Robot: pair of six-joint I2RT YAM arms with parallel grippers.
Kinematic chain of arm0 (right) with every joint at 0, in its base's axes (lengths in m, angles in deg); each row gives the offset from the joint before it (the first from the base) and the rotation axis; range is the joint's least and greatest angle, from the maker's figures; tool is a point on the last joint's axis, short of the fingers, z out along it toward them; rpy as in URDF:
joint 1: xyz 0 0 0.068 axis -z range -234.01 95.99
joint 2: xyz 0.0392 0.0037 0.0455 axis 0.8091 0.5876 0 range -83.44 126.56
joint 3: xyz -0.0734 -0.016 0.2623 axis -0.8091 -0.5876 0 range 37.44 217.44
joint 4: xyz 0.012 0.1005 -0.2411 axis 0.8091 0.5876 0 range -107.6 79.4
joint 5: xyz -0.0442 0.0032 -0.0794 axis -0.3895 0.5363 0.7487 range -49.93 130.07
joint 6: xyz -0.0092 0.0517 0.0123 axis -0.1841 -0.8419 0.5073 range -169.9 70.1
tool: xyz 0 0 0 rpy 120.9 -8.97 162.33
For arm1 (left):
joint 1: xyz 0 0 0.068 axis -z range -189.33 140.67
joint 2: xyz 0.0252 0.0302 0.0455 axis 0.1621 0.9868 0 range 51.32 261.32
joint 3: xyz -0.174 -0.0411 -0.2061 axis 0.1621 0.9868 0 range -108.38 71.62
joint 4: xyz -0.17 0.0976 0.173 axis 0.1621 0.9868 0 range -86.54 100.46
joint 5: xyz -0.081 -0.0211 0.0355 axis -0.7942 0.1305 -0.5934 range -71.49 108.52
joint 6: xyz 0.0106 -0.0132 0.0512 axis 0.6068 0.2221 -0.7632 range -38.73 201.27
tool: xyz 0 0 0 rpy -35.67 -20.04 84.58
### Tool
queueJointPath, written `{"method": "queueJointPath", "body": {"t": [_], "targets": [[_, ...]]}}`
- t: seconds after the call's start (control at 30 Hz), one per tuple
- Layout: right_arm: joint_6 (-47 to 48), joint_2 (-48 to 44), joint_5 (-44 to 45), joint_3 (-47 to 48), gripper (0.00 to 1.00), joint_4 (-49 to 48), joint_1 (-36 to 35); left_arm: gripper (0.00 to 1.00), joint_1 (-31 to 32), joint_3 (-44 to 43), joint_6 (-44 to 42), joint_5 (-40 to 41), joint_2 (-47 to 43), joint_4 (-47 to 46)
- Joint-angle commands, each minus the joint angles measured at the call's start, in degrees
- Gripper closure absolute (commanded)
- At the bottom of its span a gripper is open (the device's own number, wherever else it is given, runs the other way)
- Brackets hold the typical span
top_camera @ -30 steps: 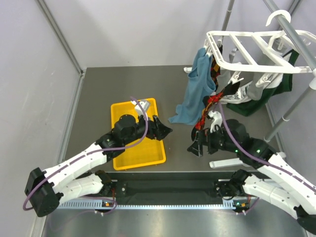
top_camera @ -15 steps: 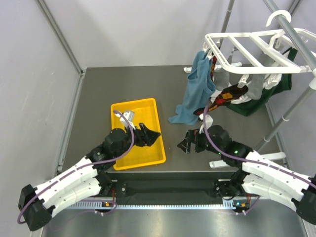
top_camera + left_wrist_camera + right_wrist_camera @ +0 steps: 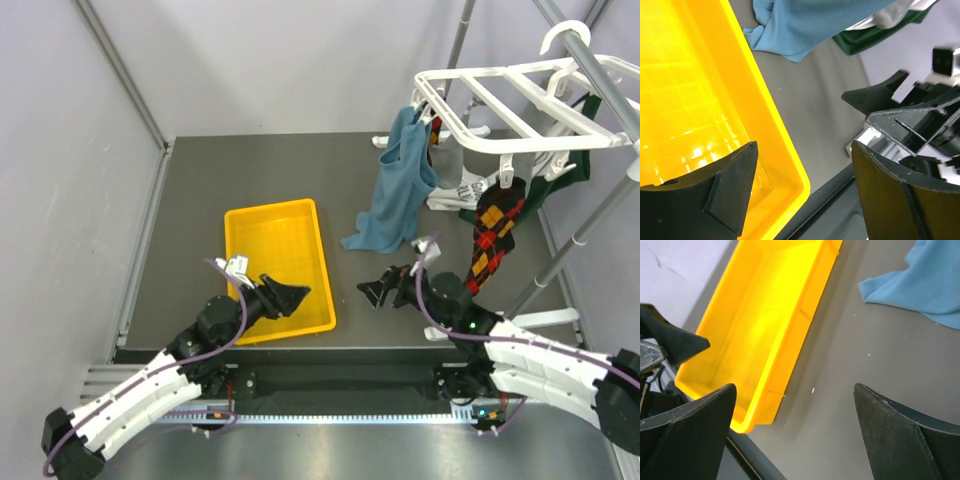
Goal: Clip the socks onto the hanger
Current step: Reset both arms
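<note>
The white hanger hangs from the grey pole at the back right. An argyle sock dangles straight down from one of its clips, with a pale sock hanging just to its left. My left gripper is open and empty over the near right corner of the yellow tray; the left wrist view shows its fingers spread wide, and the gripper straddling the tray's rim. My right gripper is open and empty low over bare table, well short of the socks; its fingers hold nothing.
A blue cloth hangs from the hanger's left end and trails onto the table. A dark green cloth hangs behind the socks. The two grippers point at each other across the tray's right wall. The stand's slanted pole is at the right.
My left arm has drawn back toward the near edge. The argyle sock, stretched out near my right gripper before, now hangs straight down from its clip.
</note>
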Motion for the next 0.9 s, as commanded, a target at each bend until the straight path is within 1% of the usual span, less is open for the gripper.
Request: {"method": "queueJointPath", "body": {"t": [0.0,0.03,0.07,0.1,0.17,0.2,0.27,0.37,0.43,0.47,0.53,0.7,0.87], "targets": [[-1.36,-9.54,5.62,-7.51,0.00,-11.27,-0.66,0.20,-0.03,5.02,3.76,-0.72,-9.13,-6.63],[-2.16,-12.29,7.89,-9.70,0.00,-11.79,-0.75,0.20,-0.11,6.34,4.90,-0.98,-11.53,-6.63],[-3.13,-15.27,9.04,-14.34,0.00,-12.67,-0.57,0.20,-0.12,8.96,5.43,-1.33,-14.07,-6.54],[-5.66,-21.48,10.27,-16.12,0.00,-12.76,-0.57,0.20,-0.03,10.03,6.05,-1.68,-19.06,-6.02],[-8.57,-27.92,13.35,-22.87,0.00,-11.11,-0.48,0.20,-0.12,14.59,7.98,-3.43,-23.05,-6.18],[-11.37,-33.00,13.88,-23.52,0.00,-5.44,-0.57,0.20,-0.12,15.05,8.60,-4.84,-20.89,-9.75],[-11.14,-35.51,15.82,-24.05,0.00,-1.44,-0.57,0.20,-0.03,17.93,9.74,-9.30,-19.12,-14.60],[-11.57,-37.01,17.93,-24.93,0.00,2.34,-0.57,0.21,-0.03,18.13,9.49,-10.30,-18.93,-15.94],[-12.10,-36.48,18.46,-25.37,0.00,3.22,-0.57,0.21,-0.03,18.13,8.34,-11.26,-21.47,-15.07],[-11.49,-36.14,17.94,-25.28,0.00,3.14,-0.66,0.21,-0.03,18.04,8.17,-11.62,-23.05,-14.28],[-11.40,-35.17,16.62,-25.28,0.00,3.49,-0.57,0.20,-0.03,18.04,7.99,-12.15,-22.46,-14.88],[-11.75,-34.55,16.26,-25.11,0.00,6.30,-0.57,0.21,-0.11,17.95,8.08,-11.97,-22.97,-11.29],[-10.00,-33.58,11.35,-25.28,0.00,3.15,-0.66,0.20,-0.12,17.95,8.16,-12.93,-22.89,-12.24]]}}
